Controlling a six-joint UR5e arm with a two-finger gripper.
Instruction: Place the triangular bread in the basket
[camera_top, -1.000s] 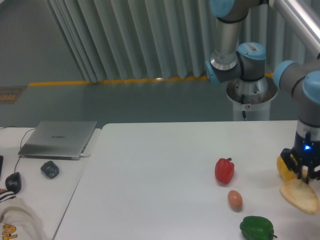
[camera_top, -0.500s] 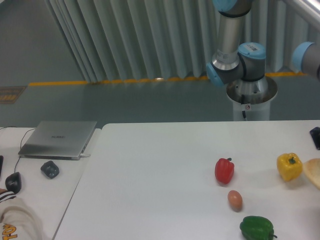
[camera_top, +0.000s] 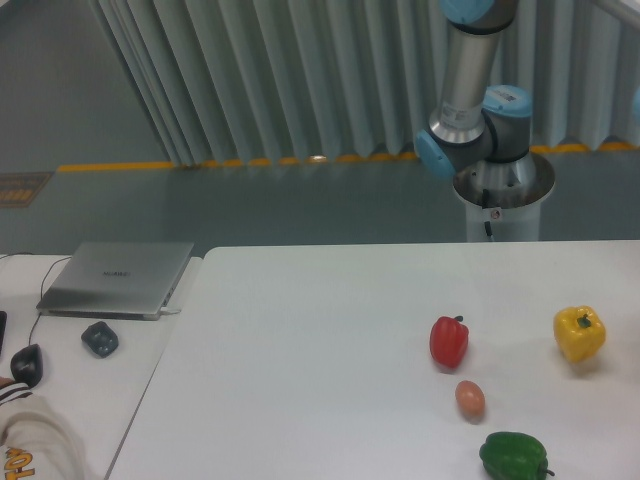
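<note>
Right, neither the flat triangular bread slice nor the gripper shows anywhere in shot, so no telling whether the fingers are parted, closed or clamped on anything. No basket in view either. All there is of the robot is the grey-and-blue UR5e arm's upper section w/ joints (camera_top: 470, 130), rising from its steel pedestal (camera_top: 503, 195) behind the far edge of the white table (camera_top: 300, 360).

On the table: a glossy red bell pepper (camera_top: 449, 340) right of centre, a small brown egg (camera_top: 470, 399) just in front of it, a dark green bell pepper (camera_top: 514, 457) at the near edge, a yellow bell pepper (camera_top: 579, 333) close to the right edge. None looks disturbed.

On the side desk at left: a closed silver laptop (camera_top: 118, 277), a small dark lump (camera_top: 99, 338) nearby.

Progress, my read: bread isn't on the table, so it's prob. off-frame to the right. Whether it's landed in the basket can't be confirmed from this cam, so the drop may be left to do.
</note>
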